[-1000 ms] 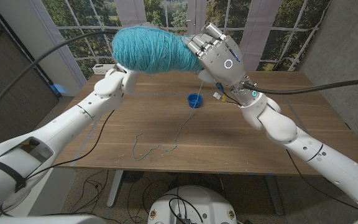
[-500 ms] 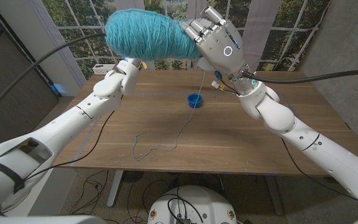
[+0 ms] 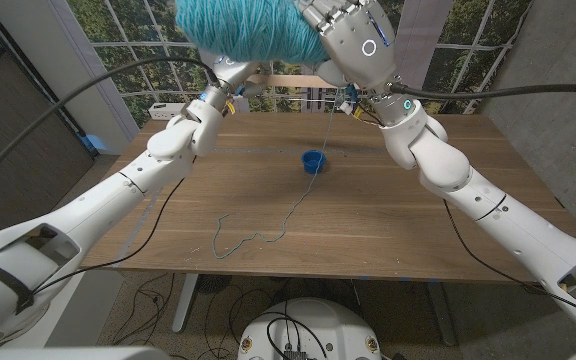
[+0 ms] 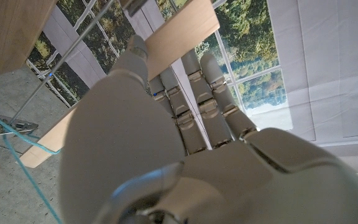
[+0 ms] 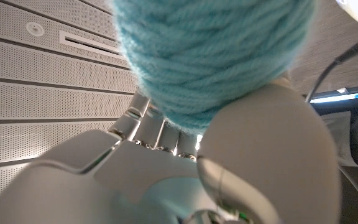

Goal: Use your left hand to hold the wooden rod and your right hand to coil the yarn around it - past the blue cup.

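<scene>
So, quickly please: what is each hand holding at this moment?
Left hand: grips the wooden rod.
Right hand: holds the ball of yarn.

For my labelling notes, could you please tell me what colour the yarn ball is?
Teal blue; the yarn ball shows best in the right wrist view, held by the right hand.

No readable text, label, brand or number found in any view; small lit ring mark seen on back of right hand (image 3: 356, 38), no lettering made out on it.
</scene>
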Motion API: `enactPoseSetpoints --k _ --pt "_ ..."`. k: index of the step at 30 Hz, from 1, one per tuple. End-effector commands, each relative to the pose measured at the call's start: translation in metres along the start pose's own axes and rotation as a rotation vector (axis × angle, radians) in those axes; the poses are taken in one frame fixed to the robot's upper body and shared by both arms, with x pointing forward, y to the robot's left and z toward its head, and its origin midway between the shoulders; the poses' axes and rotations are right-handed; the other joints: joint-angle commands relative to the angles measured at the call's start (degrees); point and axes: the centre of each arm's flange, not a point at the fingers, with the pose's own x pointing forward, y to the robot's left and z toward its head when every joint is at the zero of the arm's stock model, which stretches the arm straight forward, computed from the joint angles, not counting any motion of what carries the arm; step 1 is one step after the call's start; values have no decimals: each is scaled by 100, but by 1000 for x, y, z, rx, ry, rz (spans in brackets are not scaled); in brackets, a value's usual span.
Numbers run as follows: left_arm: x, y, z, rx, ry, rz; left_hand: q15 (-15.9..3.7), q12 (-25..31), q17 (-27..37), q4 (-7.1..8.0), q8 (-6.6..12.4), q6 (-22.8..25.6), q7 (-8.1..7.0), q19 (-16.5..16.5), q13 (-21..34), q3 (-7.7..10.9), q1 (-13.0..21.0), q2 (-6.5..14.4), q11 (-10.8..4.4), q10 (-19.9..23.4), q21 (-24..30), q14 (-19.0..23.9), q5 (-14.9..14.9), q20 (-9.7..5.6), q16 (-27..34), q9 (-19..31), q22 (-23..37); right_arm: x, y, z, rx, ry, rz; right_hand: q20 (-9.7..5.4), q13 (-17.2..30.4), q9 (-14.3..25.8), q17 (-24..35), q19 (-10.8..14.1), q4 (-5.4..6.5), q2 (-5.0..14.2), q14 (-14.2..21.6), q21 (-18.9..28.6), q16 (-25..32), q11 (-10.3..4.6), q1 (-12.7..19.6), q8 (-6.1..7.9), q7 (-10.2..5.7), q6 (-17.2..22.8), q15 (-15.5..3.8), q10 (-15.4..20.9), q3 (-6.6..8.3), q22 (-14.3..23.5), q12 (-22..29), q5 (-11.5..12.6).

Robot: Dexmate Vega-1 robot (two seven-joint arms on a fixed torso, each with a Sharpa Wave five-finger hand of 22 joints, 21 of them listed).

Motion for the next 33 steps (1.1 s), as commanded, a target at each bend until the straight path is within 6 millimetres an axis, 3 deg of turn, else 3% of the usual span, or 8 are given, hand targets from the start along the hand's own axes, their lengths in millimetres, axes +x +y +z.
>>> enactPoseSetpoints --k 1,33 --pt "-8 1 2 -24 -36 -3 -1158 -9 30 11 44 231 -163 -21 25 32 604 620 -10 36 31 860 287 -722 16 128 20 24 20 -31 -12 100 43 -901 13 16 33 -8 35 1473 341 44 0 -389 1540 -3 -760 758 -666 443 10 13 -3 30" --pt "-25 2 -5 -70 -69 -62 -1161 -73 55 17 57 246 -168 -68 61 10 608 615 -11 80 71 882 303 -710 -39 115 15 45 71 -100 -125 356 193 -898 27 39 55 -22 49 1477 346 54 -52 -395 1570 -22 -749 761 -662 455 -21 9 -43 43"
